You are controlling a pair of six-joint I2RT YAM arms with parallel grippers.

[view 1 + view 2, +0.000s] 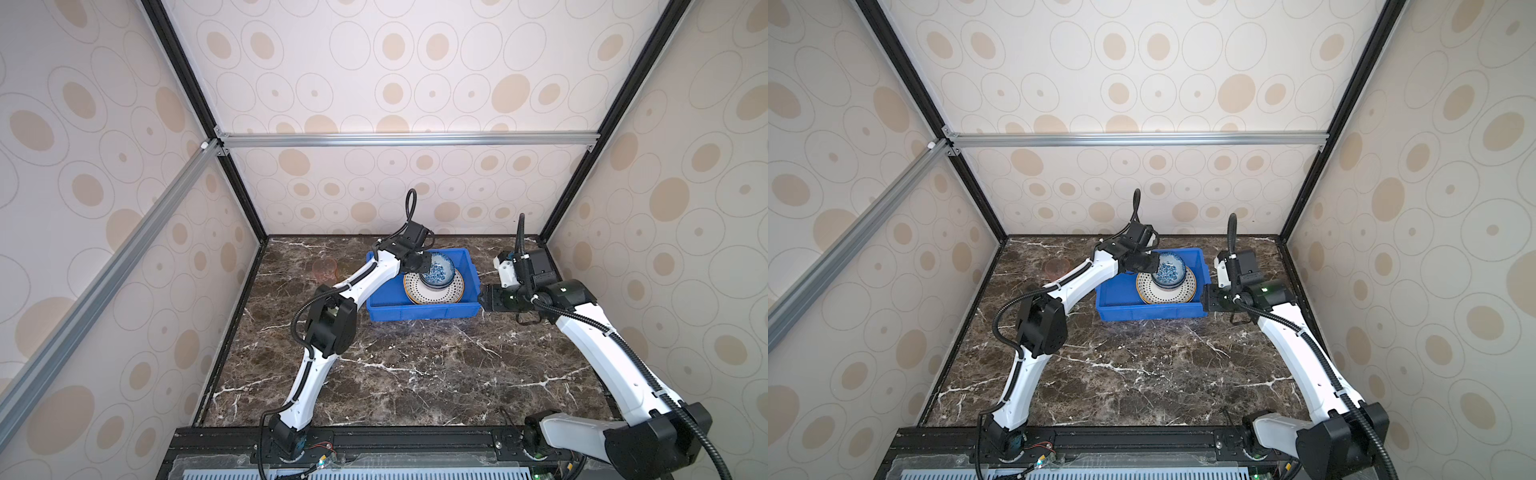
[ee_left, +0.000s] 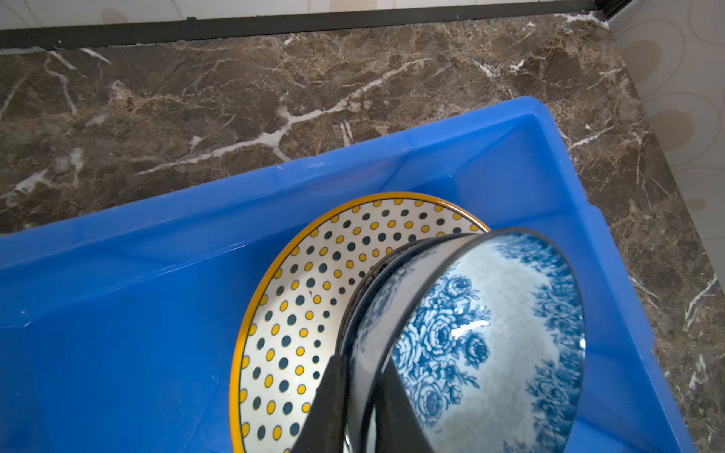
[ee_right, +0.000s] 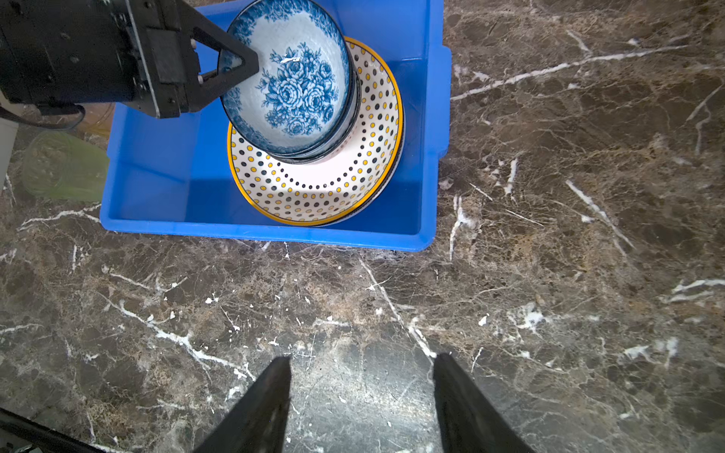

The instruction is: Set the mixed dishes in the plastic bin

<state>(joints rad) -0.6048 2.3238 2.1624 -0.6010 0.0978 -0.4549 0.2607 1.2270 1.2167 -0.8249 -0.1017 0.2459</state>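
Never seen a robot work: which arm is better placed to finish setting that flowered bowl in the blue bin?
Left. The left gripper grips the blue-white bowl by its rim over the dotted plate in the plastic bin; the right gripper hangs open over bare table.

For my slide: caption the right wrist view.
Left gripper grips floral bowl over dotted plate in blue bin.

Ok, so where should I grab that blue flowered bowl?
By its rim, one finger inside and one outside, coming over the bare left part of the bin, as the left gripper grips it now. The bowl nests in a second bowl on the dotted plate, so its wall is mostly covered; only the rim stands free.
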